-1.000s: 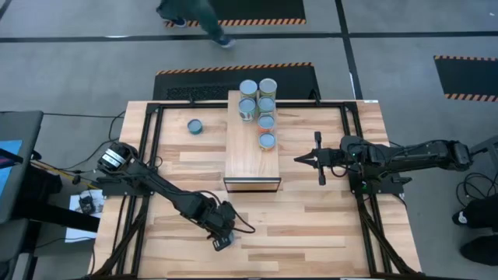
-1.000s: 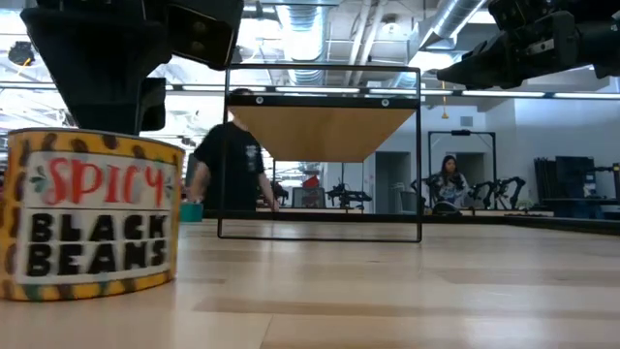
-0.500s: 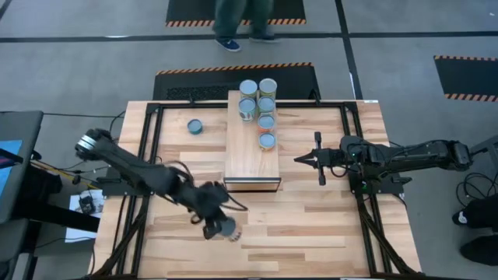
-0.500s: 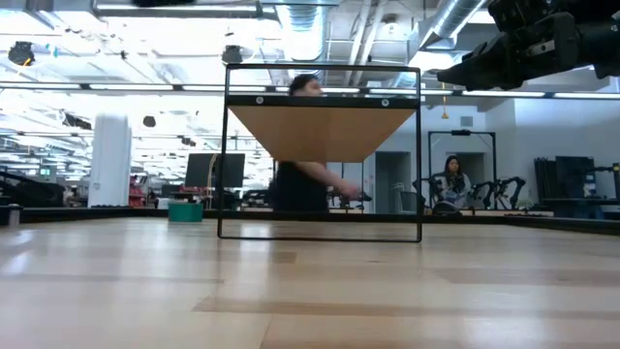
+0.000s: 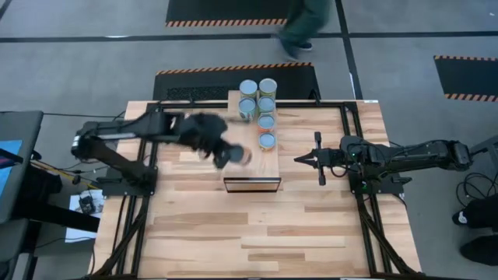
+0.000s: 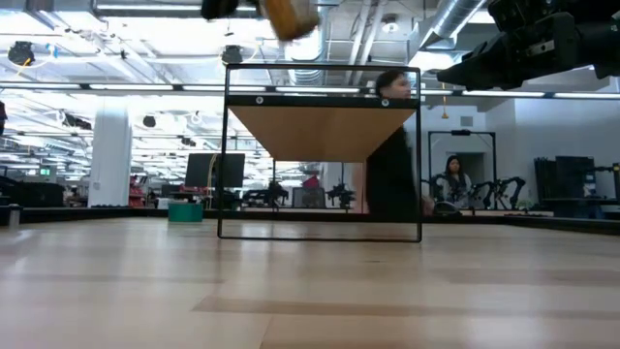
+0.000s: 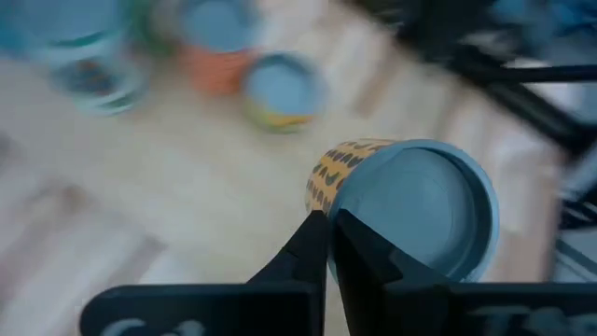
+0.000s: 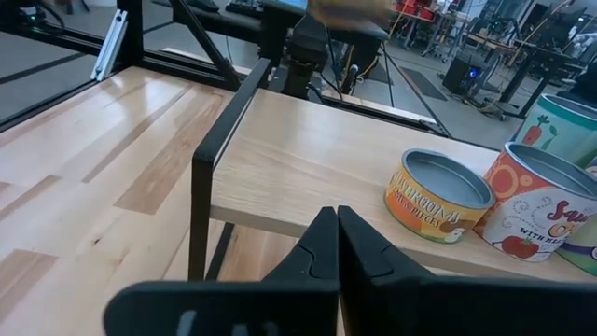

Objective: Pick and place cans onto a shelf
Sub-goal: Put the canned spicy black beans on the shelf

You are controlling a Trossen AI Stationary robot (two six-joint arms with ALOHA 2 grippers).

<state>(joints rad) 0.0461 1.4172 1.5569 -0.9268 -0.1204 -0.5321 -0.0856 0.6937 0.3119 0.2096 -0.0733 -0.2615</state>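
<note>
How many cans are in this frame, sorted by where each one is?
Cans standing on the shelf: 6
Can held in the left pincer: 1
Teal can on the tabletop: 1
Total: 8 cans

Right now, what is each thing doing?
Left tool: shut on a can, up over the shelf.
Held can: gripped, tilted.
Shelf: standing, six cans on it.
Lone can: upright on the table.
Right tool: shut, beside the shelf.
</note>
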